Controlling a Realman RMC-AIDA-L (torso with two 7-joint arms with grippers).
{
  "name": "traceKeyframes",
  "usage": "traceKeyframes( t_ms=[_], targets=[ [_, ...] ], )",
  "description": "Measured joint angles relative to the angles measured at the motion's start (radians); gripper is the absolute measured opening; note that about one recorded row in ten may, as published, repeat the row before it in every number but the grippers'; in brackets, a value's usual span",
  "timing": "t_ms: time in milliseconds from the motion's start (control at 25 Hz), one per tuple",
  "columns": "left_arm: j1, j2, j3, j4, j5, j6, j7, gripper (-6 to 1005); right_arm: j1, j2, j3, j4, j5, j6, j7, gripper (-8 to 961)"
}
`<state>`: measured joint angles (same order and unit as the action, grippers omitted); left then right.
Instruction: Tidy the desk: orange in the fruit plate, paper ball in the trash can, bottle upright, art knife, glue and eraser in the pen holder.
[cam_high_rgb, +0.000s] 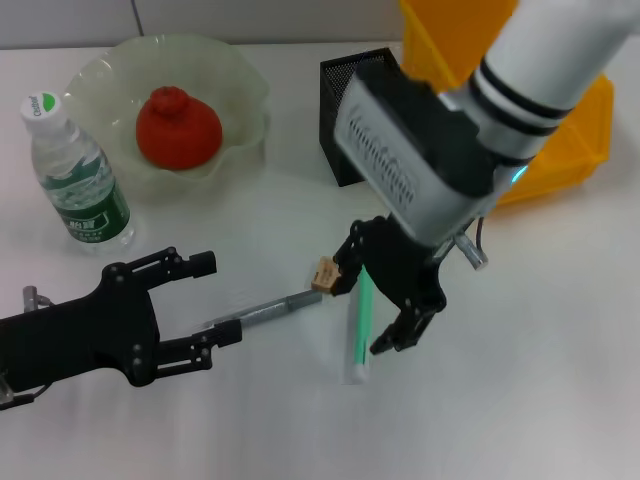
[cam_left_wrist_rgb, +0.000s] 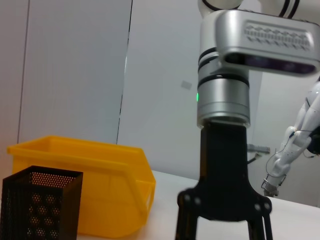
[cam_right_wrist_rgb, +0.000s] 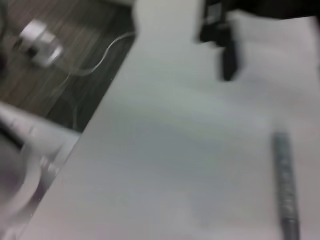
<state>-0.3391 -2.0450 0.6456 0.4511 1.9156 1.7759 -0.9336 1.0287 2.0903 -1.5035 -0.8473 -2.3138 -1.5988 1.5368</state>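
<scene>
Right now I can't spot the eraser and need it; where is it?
In the head view, the eraser lies mid-desk, at the knife's tip, just left of the right gripper and the glue.

Desk half tidied, small items out on the white top

The orange (cam_high_rgb: 178, 127) sat in the pale green fruit plate (cam_high_rgb: 240, 85); the bottle (cam_high_rgb: 75, 175) stood upright beside it. The black mesh pen holder (cam_high_rgb: 340, 120) stood by the yellow trash can (cam_high_rgb: 570, 150). The grey art knife (cam_high_rgb: 262, 313), tan eraser (cam_high_rgb: 324, 274) and green glue (cam_high_rgb: 360, 330) lay close together.
</scene>
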Motion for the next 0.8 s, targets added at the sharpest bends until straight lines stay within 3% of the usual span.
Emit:
traceKeyframes(
  t_ms=[400, 800],
  targets=[
    [0.007, 0.022, -0.002, 0.001, 0.003, 0.000, -0.027, 799, -0.002, 0.001, -0.184, -0.078, -0.002, 0.016, -0.097, 730],
    [0.001, 0.011, 0.001, -0.005, 0.006, -0.010, -0.019, 799, 0.000, 0.002, -0.327, -0.084, -0.002, 0.096, -0.175, 729]
  ],
)
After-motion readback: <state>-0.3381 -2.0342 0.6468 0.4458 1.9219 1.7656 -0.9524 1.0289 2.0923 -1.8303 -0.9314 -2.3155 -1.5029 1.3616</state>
